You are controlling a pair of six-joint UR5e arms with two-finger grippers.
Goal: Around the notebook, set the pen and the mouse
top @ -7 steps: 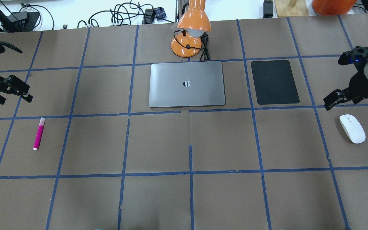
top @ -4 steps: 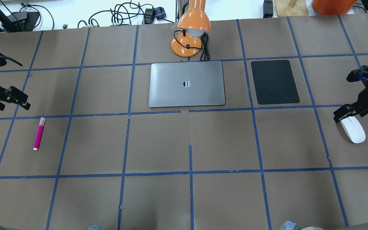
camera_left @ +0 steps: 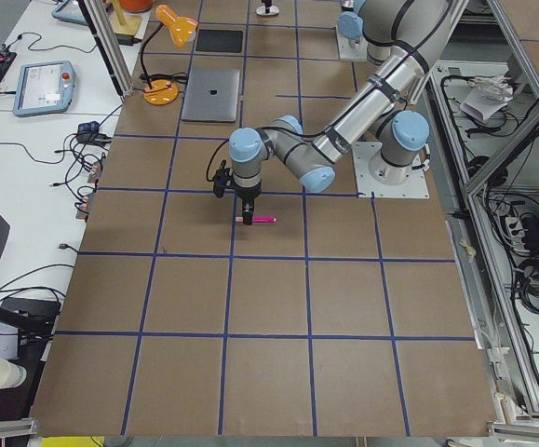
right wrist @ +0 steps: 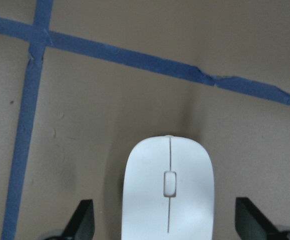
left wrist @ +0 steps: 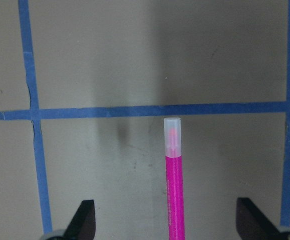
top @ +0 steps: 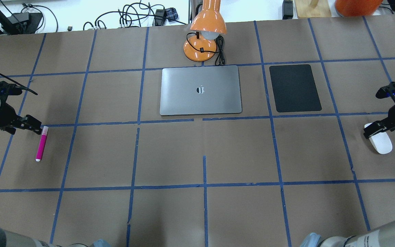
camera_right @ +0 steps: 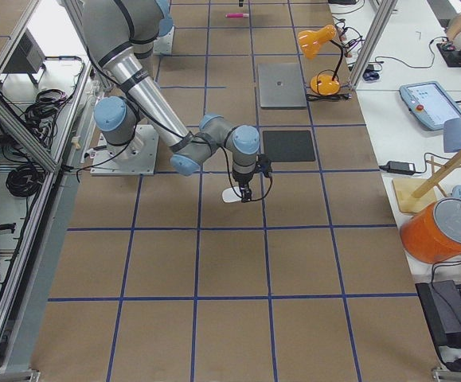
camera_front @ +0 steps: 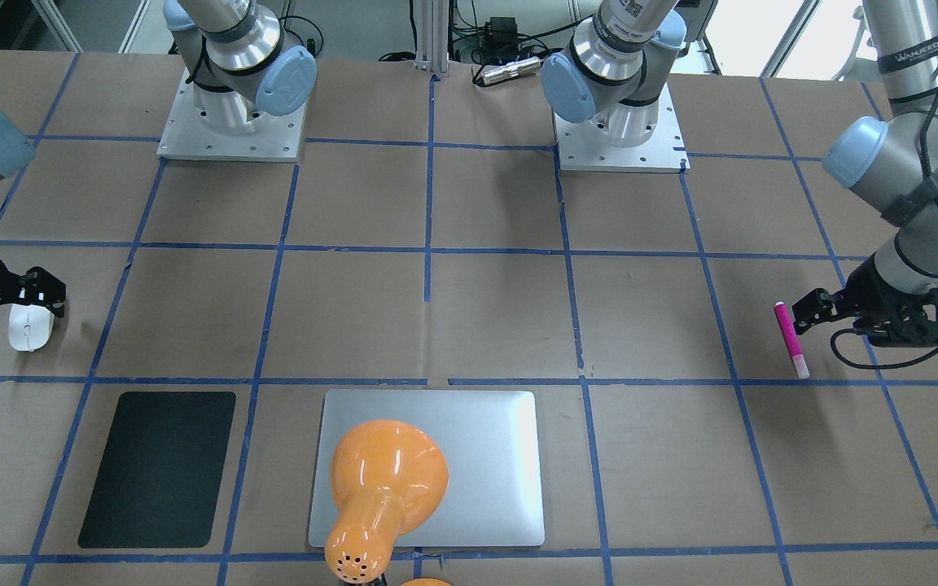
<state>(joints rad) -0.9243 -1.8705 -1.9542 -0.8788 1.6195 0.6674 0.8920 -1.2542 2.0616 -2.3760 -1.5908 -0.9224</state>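
Both arms have dropped in over the last second: the left end effector (top: 33, 124) now straddles the capped end of the pen (top: 42, 144), and the right end effector (top: 372, 131) sits over the mouse (top: 381, 143), fingers spread on each and nothing clamped. Grasps look imminent. Both items lie at opposite ends of the surface (top: 238, 154), well apart from the notebook (top: 201, 90). The pen's long axis runs away from the robot, pale cap farthest; the mouse's wheel end also points away.

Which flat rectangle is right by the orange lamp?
The silver notebook, right next to the orange lamp. The black mat lies farther to the side.
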